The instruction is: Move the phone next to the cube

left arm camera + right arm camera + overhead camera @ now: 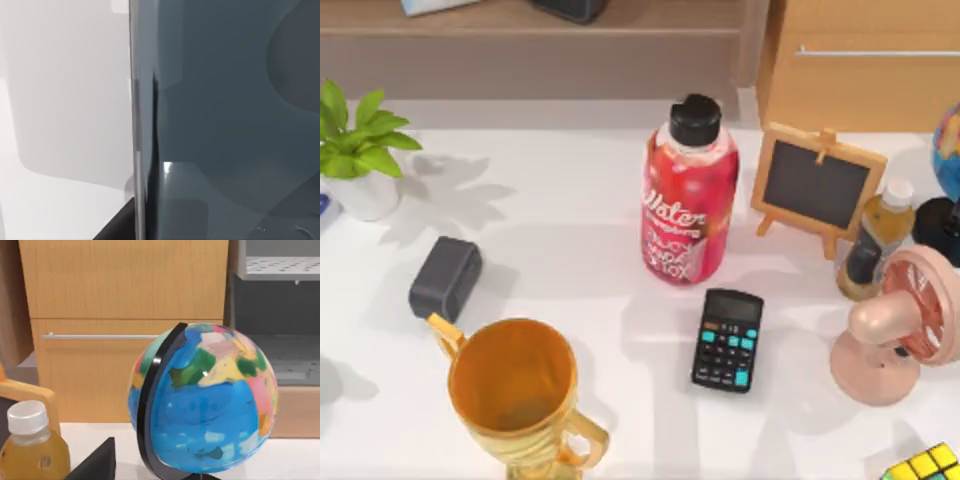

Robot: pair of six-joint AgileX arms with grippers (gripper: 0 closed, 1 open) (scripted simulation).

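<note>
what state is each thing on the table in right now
red water bottle: upright, black cap on
calculator: flat, keys up
cube: at the table's near right edge, partly cut off
gold trophy cup: upright, mouth open
juice bottle: upright, white cap on
pink fan: standing on its base
chalkboard easel: standing, board blank
globe: upright on its stand
</note>
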